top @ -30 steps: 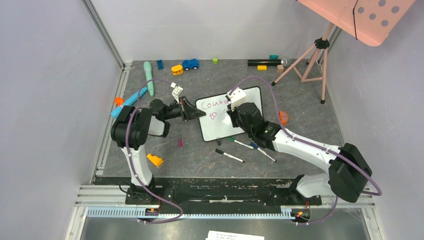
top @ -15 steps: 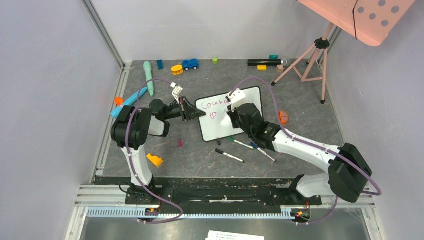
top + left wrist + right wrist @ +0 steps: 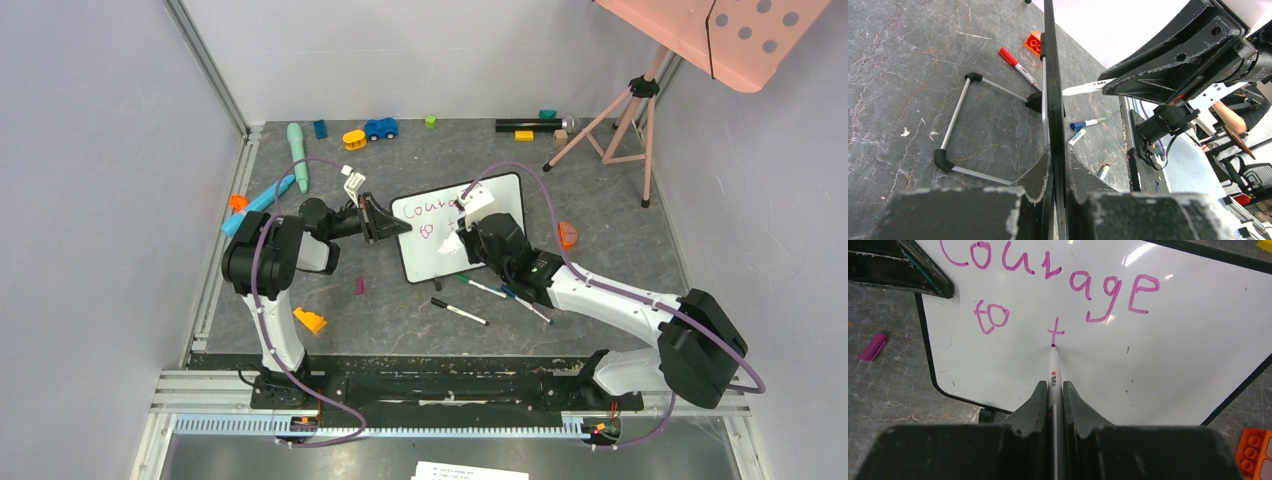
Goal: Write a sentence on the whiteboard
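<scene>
The whiteboard stands tilted on its wire feet mid-table. My left gripper is shut on its left edge, and the left wrist view shows the board's rim edge-on between the left gripper's jaws. My right gripper is shut on a white marker whose pink tip touches the board at the foot of a "t". The sentence reads "Courage" on one line and "to t" below. From above, the right gripper sits over the board's middle and hides part of the writing.
Three loose markers lie just in front of the board. An orange brick sits at its right, a purple cap and orange piece at its left. Toys line the back; a tripod stands back right.
My right gripper has slid the marker a little toward the board's near side. The left arm and the board have not moved.
</scene>
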Motion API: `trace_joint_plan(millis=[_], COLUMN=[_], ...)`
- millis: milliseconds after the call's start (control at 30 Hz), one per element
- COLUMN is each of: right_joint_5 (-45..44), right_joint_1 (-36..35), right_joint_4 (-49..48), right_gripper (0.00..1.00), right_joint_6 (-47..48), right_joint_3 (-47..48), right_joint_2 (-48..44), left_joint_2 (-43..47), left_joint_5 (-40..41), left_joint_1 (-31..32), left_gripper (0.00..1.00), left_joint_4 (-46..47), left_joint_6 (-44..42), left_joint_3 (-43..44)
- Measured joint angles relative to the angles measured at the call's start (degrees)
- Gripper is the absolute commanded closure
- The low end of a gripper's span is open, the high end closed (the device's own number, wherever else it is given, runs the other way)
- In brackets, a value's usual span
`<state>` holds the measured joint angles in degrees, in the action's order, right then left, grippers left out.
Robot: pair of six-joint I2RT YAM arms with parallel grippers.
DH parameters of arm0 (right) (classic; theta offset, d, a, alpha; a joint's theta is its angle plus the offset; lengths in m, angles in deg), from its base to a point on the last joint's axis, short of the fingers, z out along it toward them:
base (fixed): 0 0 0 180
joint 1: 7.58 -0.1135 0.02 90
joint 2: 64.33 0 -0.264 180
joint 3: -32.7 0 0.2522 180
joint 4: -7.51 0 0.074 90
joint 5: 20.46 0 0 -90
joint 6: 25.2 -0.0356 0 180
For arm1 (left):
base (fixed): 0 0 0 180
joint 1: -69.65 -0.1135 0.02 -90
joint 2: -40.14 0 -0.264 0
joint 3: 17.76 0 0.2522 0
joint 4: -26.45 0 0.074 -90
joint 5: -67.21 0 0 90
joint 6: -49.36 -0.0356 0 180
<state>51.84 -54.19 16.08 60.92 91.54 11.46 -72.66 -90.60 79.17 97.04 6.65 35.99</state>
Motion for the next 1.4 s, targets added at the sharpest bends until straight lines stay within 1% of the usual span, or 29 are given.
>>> trace_joint_plan(millis=[567,1000,1400], right_joint_5=[-1.18,-0.33,0.76], right_joint_1=[0.02,1.46,2.16], right_joint_4=[0.63,1.18,1.20], right_gripper=[1.00,1.00,1.00], right_joint_6=[0.02,0.04,0.04], right_joint_3=[0.00,0.00,0.00], right_joint_2=[-0.37,-5.53,-3.52], left_joint_2=[0.00,0.00,0.00], left_joint_5=[0.00,-0.17,-0.20], left_joint_1=[0.00,0.00,0.00], left_gripper=[0.98,0.98,0.98], left_joint_4=[0.00,0.02,0.02], left_joint_6=[0.00,0.00,0.00], left_joint_3=[0.00,0.04,0.04])
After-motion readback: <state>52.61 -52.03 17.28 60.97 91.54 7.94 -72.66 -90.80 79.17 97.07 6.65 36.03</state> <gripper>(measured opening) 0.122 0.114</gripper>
